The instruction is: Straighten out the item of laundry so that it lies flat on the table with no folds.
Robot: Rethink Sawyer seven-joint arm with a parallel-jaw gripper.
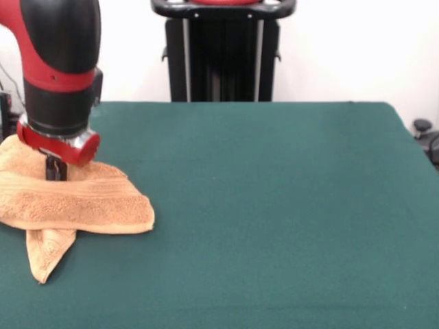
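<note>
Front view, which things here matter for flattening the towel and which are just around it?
Part of the job:
- orange-tan towel, folded over itself, one corner poking out below
- green table
- gripper, down on the towel

Just around:
- black pedestal behind the table
- dark objects past the table's right edge, too small to identify

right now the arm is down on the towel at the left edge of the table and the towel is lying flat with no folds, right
Not quite. The front view shows the towel is not flat: it is bunched and folded over itself, with a corner sticking out below the fold. The rest holds: the arm's gripper is down on the towel at the left edge of the table.
</note>
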